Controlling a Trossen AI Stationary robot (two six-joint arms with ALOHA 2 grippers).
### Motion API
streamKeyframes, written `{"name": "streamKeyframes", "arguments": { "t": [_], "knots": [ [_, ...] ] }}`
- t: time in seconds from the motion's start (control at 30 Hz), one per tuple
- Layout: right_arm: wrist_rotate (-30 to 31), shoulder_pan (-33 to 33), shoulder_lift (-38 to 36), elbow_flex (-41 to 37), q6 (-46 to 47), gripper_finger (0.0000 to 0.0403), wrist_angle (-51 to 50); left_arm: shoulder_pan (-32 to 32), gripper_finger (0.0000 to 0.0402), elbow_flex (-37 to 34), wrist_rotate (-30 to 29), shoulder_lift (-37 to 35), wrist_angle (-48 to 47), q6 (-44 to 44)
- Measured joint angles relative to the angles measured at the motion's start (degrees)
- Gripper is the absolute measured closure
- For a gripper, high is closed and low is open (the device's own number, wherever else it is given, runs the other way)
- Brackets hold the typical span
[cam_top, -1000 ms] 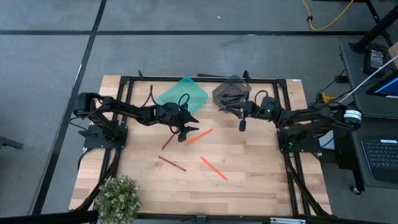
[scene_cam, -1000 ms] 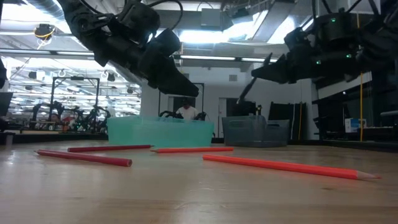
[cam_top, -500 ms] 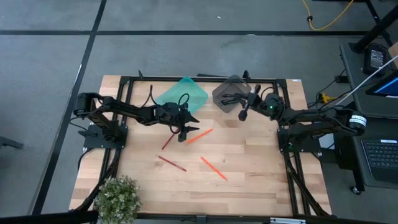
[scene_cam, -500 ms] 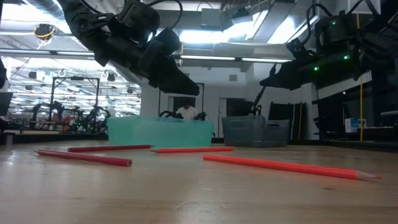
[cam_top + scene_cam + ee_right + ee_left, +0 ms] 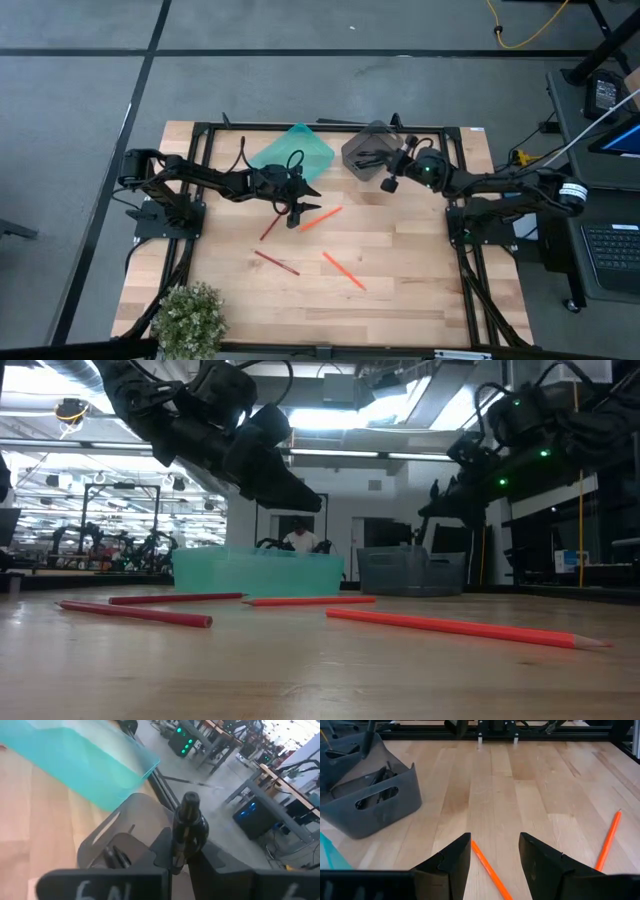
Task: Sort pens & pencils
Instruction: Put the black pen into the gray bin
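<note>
Right gripper [image 5: 181, 851], upper right of centre in high view, clenched on a black pen [image 5: 184, 827] over grey bin [image 5: 368, 148]; other pens [image 5: 381, 773] already inside. Left gripper [image 5: 494, 854] spread and empty, poised above an orange pencil [image 5: 320, 219] at centre. Four pencils on table [image 5: 420, 290], none visible in teal bin [image 5: 292, 150]. Pens judged nearly done, pencils not started.

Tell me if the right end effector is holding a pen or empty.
Holding one. In the right wrist view a black pen is clamped between the right end effector's fingers, above the grey bin.
</note>
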Motion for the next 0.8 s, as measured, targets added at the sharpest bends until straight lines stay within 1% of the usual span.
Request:
{"name": "streamKeyframes", "arguments": {
  "t": [0.1,0.23,0.4,0.8],
  "knots": [
    [0.5,0.0,1.9,1.8,-1.5,0.0367,-1.8,0.0,0.0241,0.0,0.0,0.0,0.3,0.0],
    [3.9,-0.1,5.4,3.9,-4.5,0.0367,-6.1,0.0,0.0241,0.0,0.0,0.0,0.8,0.0],
    [6.1,-0.2,9.3,6.0,-7.2,0.0367,-5.8,0.0,0.0241,0.0,0.0,0.0,1.3,0.0],
    [4.8,-3.0,15.0,7.7,-7.8,0.0367,-6.2,0.0,0.0241,0.0,0.0,0.0,1.2,0.0]
  ]
}}
